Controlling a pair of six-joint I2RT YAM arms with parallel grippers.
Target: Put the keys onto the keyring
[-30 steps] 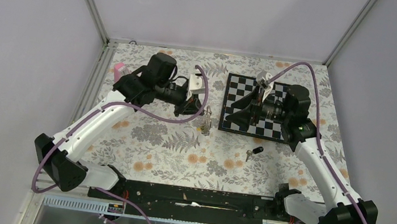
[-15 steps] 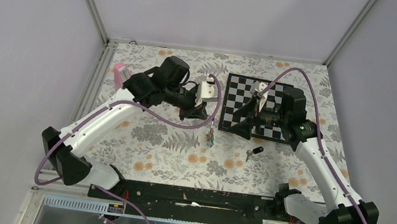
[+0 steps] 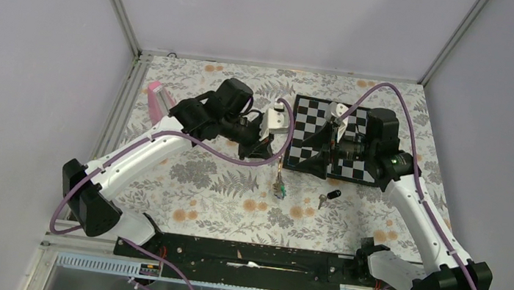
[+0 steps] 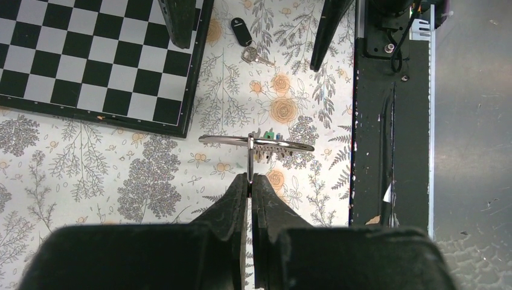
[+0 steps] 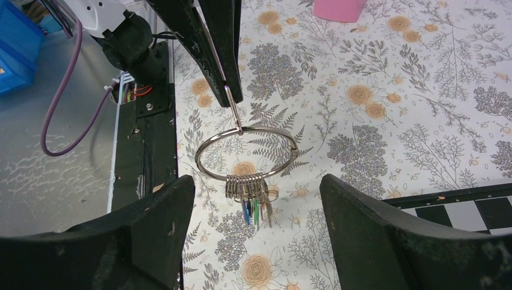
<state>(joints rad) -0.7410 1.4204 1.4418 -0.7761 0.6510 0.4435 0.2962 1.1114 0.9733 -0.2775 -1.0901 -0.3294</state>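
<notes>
My left gripper (image 3: 275,156) is shut on the keyring (image 3: 279,185) and holds it hanging above the floral table. In the left wrist view the pads (image 4: 241,193) pinch a thin loop of the keyring (image 4: 256,143). In the right wrist view the big silver ring (image 5: 208,142) hangs with several small rings and green and blue tags at its bottom. My right gripper (image 3: 309,151) is open, its jaws wide apart, facing the ring (image 5: 256,181). The keys (image 3: 327,196) lie on the table, the black fob (image 4: 241,31) next to the silver key (image 4: 256,57).
A black-and-white chessboard (image 3: 343,172) lies at the back right under my right gripper. A pink block (image 3: 157,100) stands at the back left. A black rail (image 3: 248,253) runs along the near edge.
My left arm has carried the keyring to the right and nearer, towards the table's middle. My right gripper has shifted slightly nearer and now faces the ring. The keys have not moved.
</notes>
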